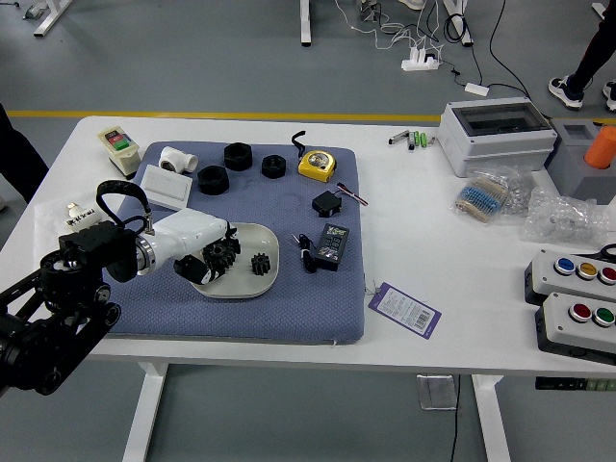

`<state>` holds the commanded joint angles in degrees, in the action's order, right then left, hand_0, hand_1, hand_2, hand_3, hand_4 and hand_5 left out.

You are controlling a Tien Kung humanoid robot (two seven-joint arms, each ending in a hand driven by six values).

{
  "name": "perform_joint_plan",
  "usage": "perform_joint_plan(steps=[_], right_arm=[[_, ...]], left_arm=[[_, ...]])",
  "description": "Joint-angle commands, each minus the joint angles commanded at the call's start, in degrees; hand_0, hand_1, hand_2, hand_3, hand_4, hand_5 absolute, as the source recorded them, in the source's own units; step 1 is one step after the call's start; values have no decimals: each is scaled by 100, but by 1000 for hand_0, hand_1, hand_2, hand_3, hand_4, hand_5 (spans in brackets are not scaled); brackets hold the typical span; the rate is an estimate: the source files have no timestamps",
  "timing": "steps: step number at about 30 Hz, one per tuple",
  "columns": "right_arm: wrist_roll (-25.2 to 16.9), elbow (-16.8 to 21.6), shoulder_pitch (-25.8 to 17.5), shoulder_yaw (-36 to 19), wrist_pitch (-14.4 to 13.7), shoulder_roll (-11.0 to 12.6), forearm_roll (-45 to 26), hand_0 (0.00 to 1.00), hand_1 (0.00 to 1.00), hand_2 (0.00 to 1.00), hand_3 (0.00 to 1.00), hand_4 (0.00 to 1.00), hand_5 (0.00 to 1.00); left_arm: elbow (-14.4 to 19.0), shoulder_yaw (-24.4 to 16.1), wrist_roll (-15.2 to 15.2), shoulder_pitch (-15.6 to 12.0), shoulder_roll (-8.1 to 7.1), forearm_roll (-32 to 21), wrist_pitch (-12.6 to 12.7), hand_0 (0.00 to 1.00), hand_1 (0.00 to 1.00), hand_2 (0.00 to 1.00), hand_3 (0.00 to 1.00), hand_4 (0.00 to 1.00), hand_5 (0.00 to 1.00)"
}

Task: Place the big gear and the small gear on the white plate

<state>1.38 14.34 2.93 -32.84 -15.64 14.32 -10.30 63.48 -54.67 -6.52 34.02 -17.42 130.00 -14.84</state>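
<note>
The left hand (206, 266), left of centre, seemed closed on the big gear (223, 252) over the left end of the white plate (237, 291), whose long axis ran left-right; the small gear (260, 264) lay face up at the plate's right.

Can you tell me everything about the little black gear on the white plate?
The small gear is black and round, with chunky teeth all around its edge. It looks like dull plastic, but I can't be sure. It lies on the right part of the white plate, inside the rim. Only the plate seems to touch it: a bit of bare plate separates it from the big gear.
</note>
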Motion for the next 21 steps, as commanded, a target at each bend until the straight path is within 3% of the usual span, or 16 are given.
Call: perform_joint_plan(steps=[4, 5, 16, 17, 21], right_arm=[[-6, -1, -1, -8, 0, 6, -10, 711, 714, 750, 566, 796, 654], [-7, 0, 1, -12, -1, 8, -6, 711, 714, 749, 566, 795, 654], [-21, 1, 13, -35, -3, 24, 2, 711, 713, 749, 566, 795, 654], [-23, 0, 13, -37, -4, 24, 1, 711, 713, 749, 566, 795, 654], [-27, 1, 18, -48, -8, 24, -1, 711, 713, 749, 566, 795, 654]], left_arm=[[-43, 10, -23, -15, 18, 0, 79, 394, 464, 517, 530, 474, 2], [-49, 2, -19, -26, 33, 0, 94, 436, 576, 633, 601, 956, 6], [32, 65, -49, -7, 49, 0, 10, 447, 601, 677, 626, 998, 50], [32, 61, -55, -5, 46, 0, 1, 514, 636, 734, 790, 998, 170], [64, 19, -59, 1, 38, 0, -19, 514, 636, 734, 790, 998, 170]])
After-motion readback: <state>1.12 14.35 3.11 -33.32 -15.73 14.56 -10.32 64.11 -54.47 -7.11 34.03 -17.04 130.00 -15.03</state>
